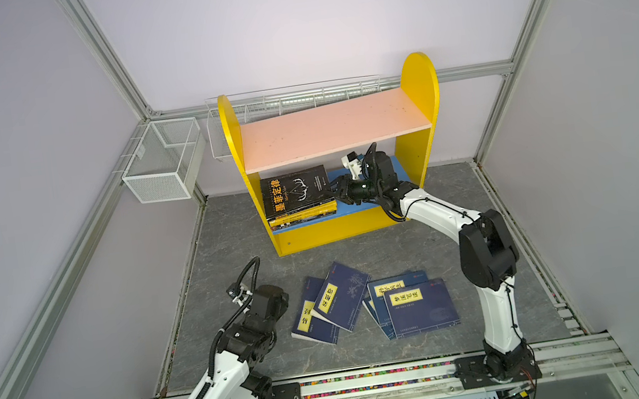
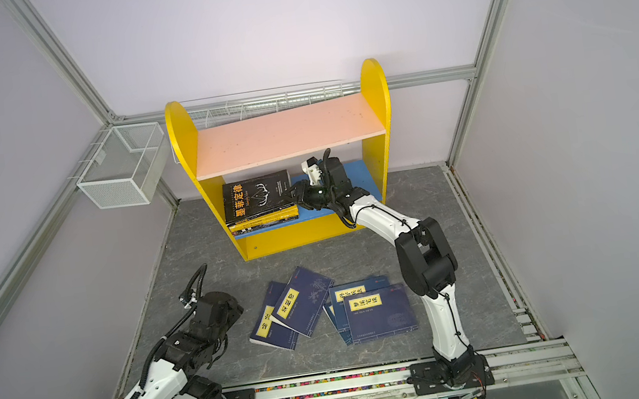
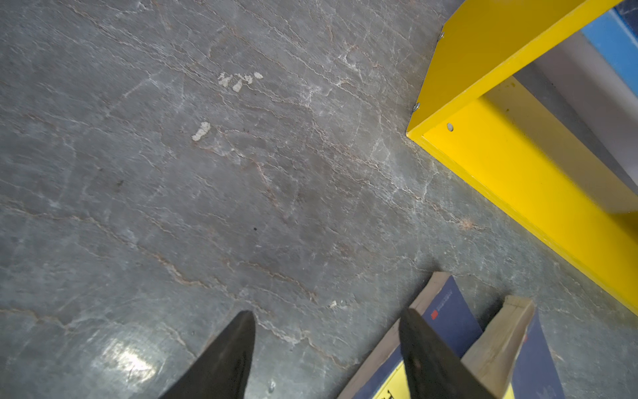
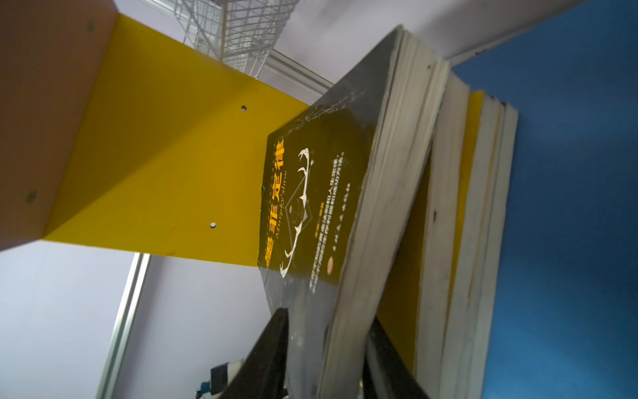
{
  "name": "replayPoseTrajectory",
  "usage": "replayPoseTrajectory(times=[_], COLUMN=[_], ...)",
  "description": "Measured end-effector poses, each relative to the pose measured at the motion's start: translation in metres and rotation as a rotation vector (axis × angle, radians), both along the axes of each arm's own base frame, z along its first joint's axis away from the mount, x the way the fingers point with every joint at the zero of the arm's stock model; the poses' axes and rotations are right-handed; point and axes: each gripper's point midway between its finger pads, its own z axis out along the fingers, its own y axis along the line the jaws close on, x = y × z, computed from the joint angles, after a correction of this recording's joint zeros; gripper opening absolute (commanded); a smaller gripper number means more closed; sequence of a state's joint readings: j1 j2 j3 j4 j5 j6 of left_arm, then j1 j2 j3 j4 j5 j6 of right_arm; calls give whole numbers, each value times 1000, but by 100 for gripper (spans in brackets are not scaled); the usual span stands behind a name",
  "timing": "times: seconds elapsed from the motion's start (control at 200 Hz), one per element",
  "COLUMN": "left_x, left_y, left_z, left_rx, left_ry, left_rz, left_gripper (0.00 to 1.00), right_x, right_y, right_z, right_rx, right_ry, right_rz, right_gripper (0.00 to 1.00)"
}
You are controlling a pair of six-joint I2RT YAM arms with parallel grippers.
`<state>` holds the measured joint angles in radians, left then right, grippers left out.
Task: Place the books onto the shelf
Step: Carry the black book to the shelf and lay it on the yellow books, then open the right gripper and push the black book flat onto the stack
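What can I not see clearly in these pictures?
- Shelf: in both top views the black book covers the books beneath.
- Right gripper: in the right wrist view it straddles the black book; squeezing or not is unclear.
- Navy books on the table: they overlap, number uncertain.
- Left gripper: in both top views its own arm hides it.

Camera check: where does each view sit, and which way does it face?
Top views: high above the arm bases, looking down on shelf, navy books, both arms.
Left wrist: above the left gripper, facing the grey mat; both fingers show.
Right wrist: behind the right gripper, facing into the shelf; fingers straddle the black book.
Shared: black book, right wrist and both top views.
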<state>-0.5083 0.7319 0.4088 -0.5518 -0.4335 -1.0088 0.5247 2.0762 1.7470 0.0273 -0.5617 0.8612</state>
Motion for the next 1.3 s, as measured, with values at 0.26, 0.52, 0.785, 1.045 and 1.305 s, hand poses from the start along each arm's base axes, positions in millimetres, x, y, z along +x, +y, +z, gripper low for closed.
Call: replayPoseTrajectory(times=[0.26, 0.52, 0.785, 1.045, 1.305], left_x=[0, 1, 1, 1, 3], left_y=[0, -1, 0, -1, -3], left_z=[1, 1, -1, -1, -2], left_rx=[0, 5, 14, 13, 22], left_ry=[0, 1, 9, 8, 27], left_rz=[-1, -6, -11, -15, -17], left_gripper=[67, 67, 67, 67, 67], right_x=[-1, -2, -19, -36, -35], right_y=[-3, -21, -26, -25, -20], right_z=[-1, -7, -17, -23, -9], right_rx=[-132, -273, -409, -537, -618], right_ry=[-62, -106, -197, -293, -444], right_rz=[-18, -54, 31, 136, 196], right_gripper=[66, 69, 77, 76, 74])
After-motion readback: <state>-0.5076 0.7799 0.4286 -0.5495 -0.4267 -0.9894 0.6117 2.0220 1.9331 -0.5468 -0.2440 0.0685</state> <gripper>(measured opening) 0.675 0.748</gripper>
